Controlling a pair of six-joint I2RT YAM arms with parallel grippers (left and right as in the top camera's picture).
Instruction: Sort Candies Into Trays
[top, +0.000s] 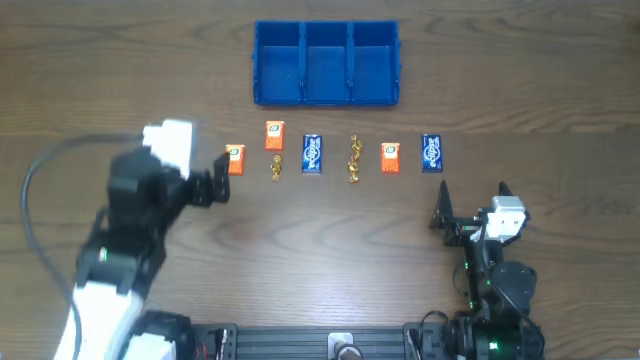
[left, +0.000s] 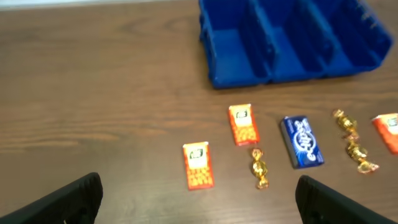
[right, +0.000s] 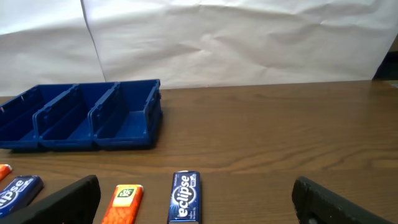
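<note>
Lying in a loose row on the wooden surface (top: 120, 80), near the blue three-compartment tray (top: 326, 95), were three flat orange packs (top: 235, 159) (top: 274, 135) (top: 390, 158), two dark blue packs (top: 313, 153) (top: 432, 153) and three gold-wrapped candies (top: 277, 168) (top: 354, 148) (top: 354, 172). The left gripper (top: 222, 180) hung beside the row's left end, fingers spread; the right gripper (top: 472, 195) likewise gaped, holding nothing.

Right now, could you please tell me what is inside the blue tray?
From above, the blue tray shows bare floors in all three compartments, with no candy inside. In the right wrist view its near wall leaves much of the floors in view.
</note>
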